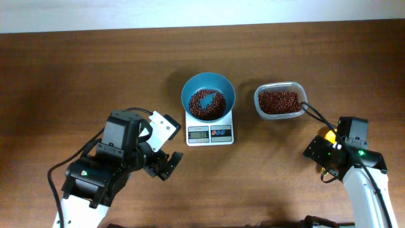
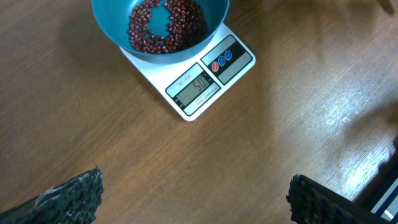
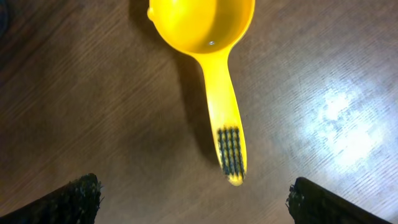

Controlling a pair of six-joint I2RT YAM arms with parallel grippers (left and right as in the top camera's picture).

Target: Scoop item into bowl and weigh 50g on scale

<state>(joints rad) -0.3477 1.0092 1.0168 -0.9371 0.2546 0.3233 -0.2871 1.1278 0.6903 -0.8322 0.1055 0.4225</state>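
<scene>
Down front, the left gripper hangs with jaws spread wide and nothing between them. The right gripper is just as wide above the yellow scoop, lying loose on the table (handle toward the fingers). Further back, the scale carries the bowl, with beans ringed inside. Beyond, to the right, a clear tub holds more.

A yellow scoop lies on the brown wooden table, its round cup far and its black-patched handle end near, in line with the gap of the right gripper, whose fingers stand wide apart, touching nothing.
</scene>
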